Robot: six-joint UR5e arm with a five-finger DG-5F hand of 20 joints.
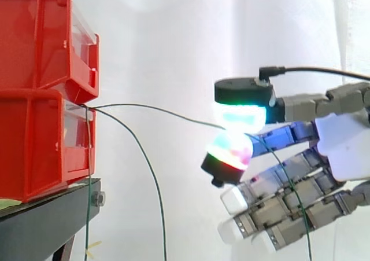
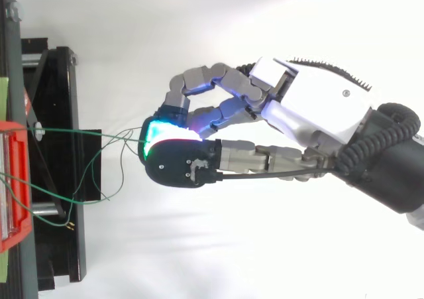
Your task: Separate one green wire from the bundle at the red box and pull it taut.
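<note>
Hand (image 1: 346, 148) at right-centre of the side view, pinching one green wire (image 1: 165, 111) between two glowing pads (image 1: 240, 116); its other fingers are half-curled below and hold nothing. The held wire runs left from the pinch to the red bins (image 1: 34, 87), nearly straight with a slight bow, so I judge it not quite taut. A tail of it drops past the lower fingers at lower right.

Risks:
- The grip is thin, pad on pad, so the wire may slip out if the pull is sharp.
- Top view: several green strands cross just left of the pads. Cannot tell whether a second one is caught; if it is, it comes along and the separation fails.
- A hard pull could yank the wire out at the bins or drag the bins on the stand (image 1: 46, 220).

A loose wire (image 1: 153, 180) arcs from the same spot down to bottom-centre, and another hangs straight down by the stand edge.

Containers: two red bins stacked at left on the black stand, with clear fronts. The wires leave at the seam between the upper and lower bin. Cannot tell what is inside.
</note>
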